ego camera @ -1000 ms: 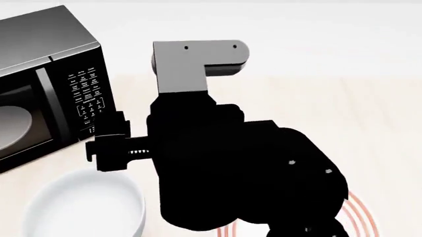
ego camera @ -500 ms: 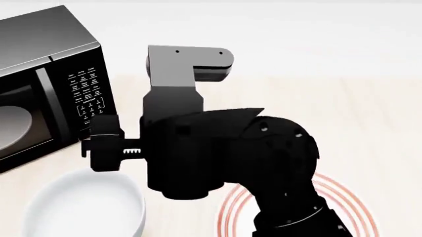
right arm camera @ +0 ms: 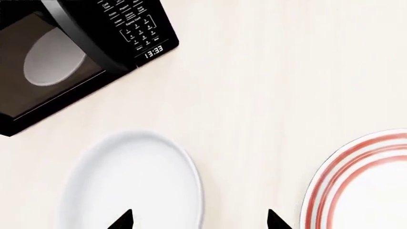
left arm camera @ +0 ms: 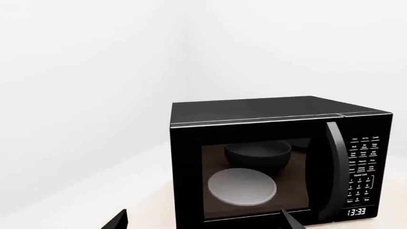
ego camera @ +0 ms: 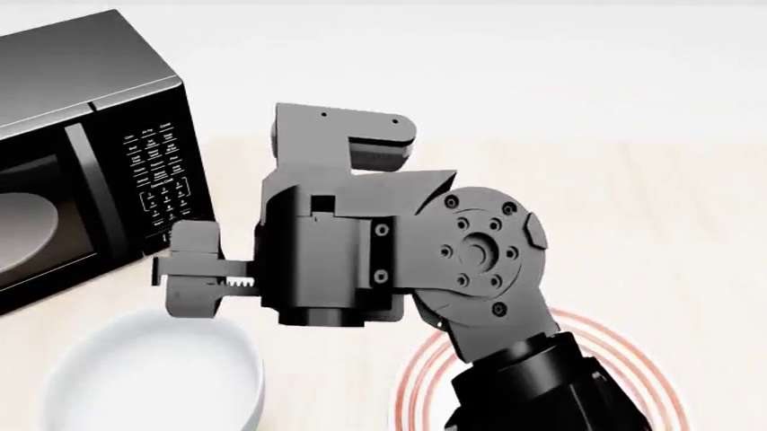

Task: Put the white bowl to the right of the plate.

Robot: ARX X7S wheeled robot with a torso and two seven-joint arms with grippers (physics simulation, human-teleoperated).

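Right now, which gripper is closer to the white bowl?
Right. The right gripper hangs just above the white bowl, over its plate-side rim. The left gripper faces the microwave, without the white bowl in its view.

Pale wooden table (right arm camera: 267,71); black microwave (right arm camera: 70,52), white bowl (right arm camera: 130,183), red-ringed plate (right arm camera: 365,183), all apart

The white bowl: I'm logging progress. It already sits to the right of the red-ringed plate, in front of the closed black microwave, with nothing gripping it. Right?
Not quite. The white bowl sits to the left of the plate, not the right, as the head view shows. The rest holds: it lies in front of the closed microwave, and the right wrist view shows the right gripper open above it, not holding it.
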